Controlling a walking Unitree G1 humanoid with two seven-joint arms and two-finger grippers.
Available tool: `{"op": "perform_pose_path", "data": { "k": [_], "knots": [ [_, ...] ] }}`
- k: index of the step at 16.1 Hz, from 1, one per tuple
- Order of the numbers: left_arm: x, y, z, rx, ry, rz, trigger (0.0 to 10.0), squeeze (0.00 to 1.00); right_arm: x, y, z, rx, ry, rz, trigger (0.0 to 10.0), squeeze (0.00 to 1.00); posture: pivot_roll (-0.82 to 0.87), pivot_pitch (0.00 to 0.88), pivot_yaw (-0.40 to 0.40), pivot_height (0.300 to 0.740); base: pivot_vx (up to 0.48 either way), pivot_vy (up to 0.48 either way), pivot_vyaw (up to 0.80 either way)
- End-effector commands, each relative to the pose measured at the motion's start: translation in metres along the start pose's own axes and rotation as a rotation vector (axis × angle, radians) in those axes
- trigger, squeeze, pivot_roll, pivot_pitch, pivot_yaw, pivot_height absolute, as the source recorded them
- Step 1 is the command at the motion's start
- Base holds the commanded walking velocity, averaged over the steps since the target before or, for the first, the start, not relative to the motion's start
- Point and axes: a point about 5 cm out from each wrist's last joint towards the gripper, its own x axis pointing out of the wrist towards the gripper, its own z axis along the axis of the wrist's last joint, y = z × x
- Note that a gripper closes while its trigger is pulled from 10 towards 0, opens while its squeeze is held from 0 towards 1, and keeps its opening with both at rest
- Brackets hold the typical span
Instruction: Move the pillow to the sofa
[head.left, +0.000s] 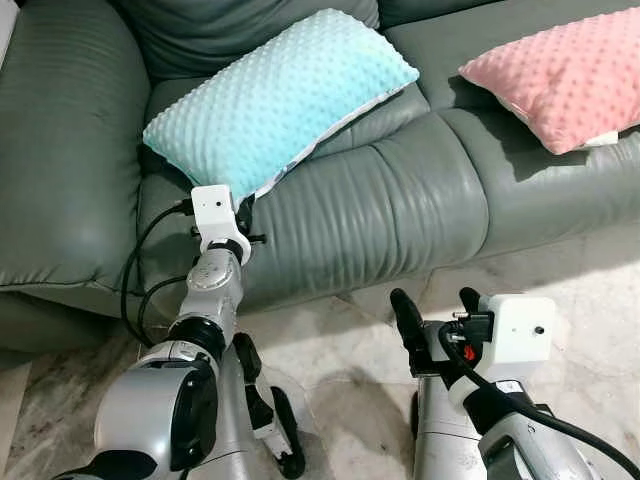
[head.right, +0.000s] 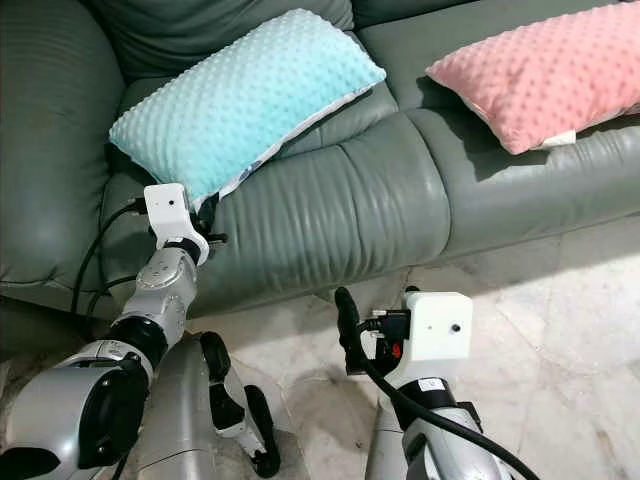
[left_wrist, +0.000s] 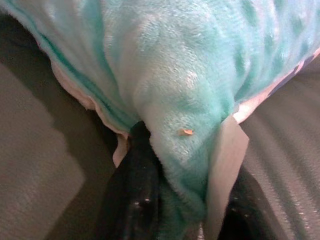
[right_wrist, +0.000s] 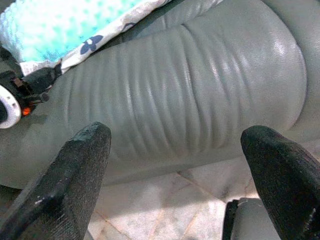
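On sofa (head.left: 400, 200) seat | teal pillow (head.left: 285, 95) rested, corner pinched by left end effector (left_wrist: 187, 200), apparently for placement | right end effector (right_wrist: 185, 165) spread wide, empty, idle above floor.

Pink pillow (head.left: 560, 80), marble floor (head.left: 590, 270)

A grey-green leather couch (head.left: 400, 200) with wrinkled, glossy seat cushions spans the upper part of the head views, its padded armrest (head.left: 60, 140) at the left. A pink dotted cushion (head.left: 565, 75) lies on its right seat. Below is a pale marble-patterned tile floor (head.left: 580, 270).
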Motion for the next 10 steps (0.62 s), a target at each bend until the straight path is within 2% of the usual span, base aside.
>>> {"op": "perform_pose_path", "data": {
  "k": [1, 4, 5, 6, 7, 9, 10],
  "knots": [
    [-0.004, -0.007, -0.014, -0.039, 0.059, -0.045, 0.0, 0.00, -0.002, 0.002, -0.003, 0.029, 0.022, 0.023, 10.0, 0.99, -0.31, 0.339, 0.138, 0.548, 0.000, 0.000, 0.00],
    [-0.007, -0.024, -0.017, -0.061, 0.054, -0.136, 0.0, 0.00, -0.001, 0.005, -0.002, 0.046, 0.014, 0.057, 10.0, 0.95, -0.31, 0.331, 0.134, 0.548, 0.000, 0.000, 0.00],
    [-0.012, -0.035, -0.026, -0.081, 0.064, -0.187, 0.0, 0.00, 0.001, 0.008, 0.000, 0.061, 0.002, 0.087, 10.0, 0.90, -0.30, 0.327, 0.134, 0.548, 0.000, 0.000, 0.00],
    [-0.017, -0.042, -0.033, -0.091, 0.073, -0.223, 0.0, 0.00, 0.002, 0.009, 0.001, 0.065, -0.003, 0.104, 10.0, 0.71, -0.30, 0.321, 0.133, 0.548, 0.000, 0.000, 0.00],
    [-0.021, -0.048, -0.038, -0.108, 0.082, -0.250, 0.0, 0.00, 0.004, 0.010, 0.001, 0.064, -0.005, 0.111, 10.0, 0.70, -0.30, 0.316, 0.132, 0.548, 0.000, 0.000, 0.00],
    [-0.035, -0.068, -0.051, -0.137, 0.097, -0.372, 0.0, 0.00, 0.008, 0.007, 0.002, 0.053, -0.011, 0.113, 10.0, 0.68, -0.29, 0.301, 0.128, 0.548, 0.000, 0.000, 0.00],
    [-0.036, -0.068, -0.052, -0.139, 0.098, -0.379, 0.0, 0.00, 0.008, 0.007, 0.002, 0.052, -0.011, 0.113, 10.0, 0.68, -0.29, 0.301, 0.128, 0.548, 0.000, 0.000, 0.00]
  ]
}}
